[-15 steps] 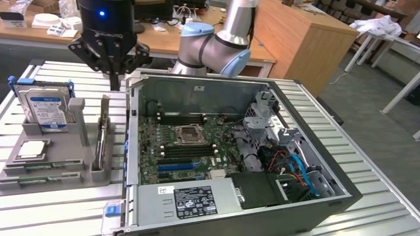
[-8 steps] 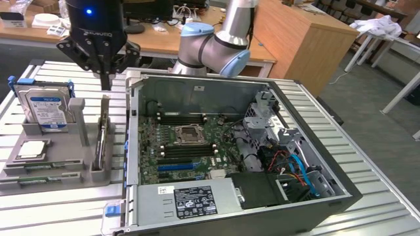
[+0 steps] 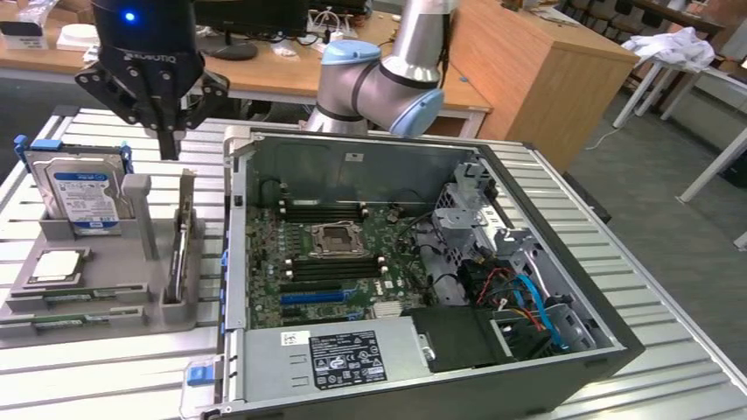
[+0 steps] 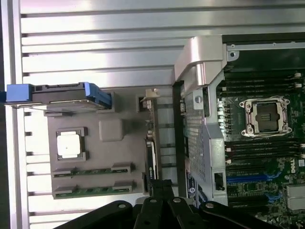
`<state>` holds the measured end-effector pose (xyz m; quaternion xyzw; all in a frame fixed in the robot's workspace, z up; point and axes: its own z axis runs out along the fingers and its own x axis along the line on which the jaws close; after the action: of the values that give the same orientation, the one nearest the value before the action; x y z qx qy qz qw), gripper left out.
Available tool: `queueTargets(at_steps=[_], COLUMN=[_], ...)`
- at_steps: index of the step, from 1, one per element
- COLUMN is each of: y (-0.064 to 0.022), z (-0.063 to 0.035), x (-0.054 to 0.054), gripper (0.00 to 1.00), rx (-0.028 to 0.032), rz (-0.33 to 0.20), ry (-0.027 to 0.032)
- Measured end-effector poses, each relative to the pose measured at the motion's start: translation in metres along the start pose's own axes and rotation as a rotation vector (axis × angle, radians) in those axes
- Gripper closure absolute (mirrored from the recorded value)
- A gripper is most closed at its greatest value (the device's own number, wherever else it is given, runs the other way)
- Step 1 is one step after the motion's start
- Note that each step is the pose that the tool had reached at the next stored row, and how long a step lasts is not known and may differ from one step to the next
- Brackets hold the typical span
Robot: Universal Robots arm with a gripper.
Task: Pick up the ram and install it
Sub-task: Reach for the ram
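Below the gripper (image 3: pixel 173 147), grey holder tray (image 3: pixel 114 265): one. In it: hard drive (image 3: pixel 80 194), one; processor chip (image 3: pixel 56 265), one; green ram sticks (image 4: pixel 90 170) standing on edge, two; thin card on edge (image 4: pixel 150 157), one. Beside the gripper: open computer case (image 3: pixel 350 133), one; motherboard (image 3: pixel 350 282), one; empty CPU socket (image 3: pixel 338 238), one; power supply (image 3: pixel 338 357), one.

arm (image 3: pixel 373 83): bent at elbow | claw (image 3: pixel 170 144): closed, empty, pts dwn
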<state>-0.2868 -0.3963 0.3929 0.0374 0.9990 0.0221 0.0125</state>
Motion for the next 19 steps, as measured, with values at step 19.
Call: queueTargets(at_steps=[19], y=[-0.0032], z=[-0.0010], x=[0.045], gripper=[0.89], rx=[0.0000], rz=[0.000], ry=[-0.0001])
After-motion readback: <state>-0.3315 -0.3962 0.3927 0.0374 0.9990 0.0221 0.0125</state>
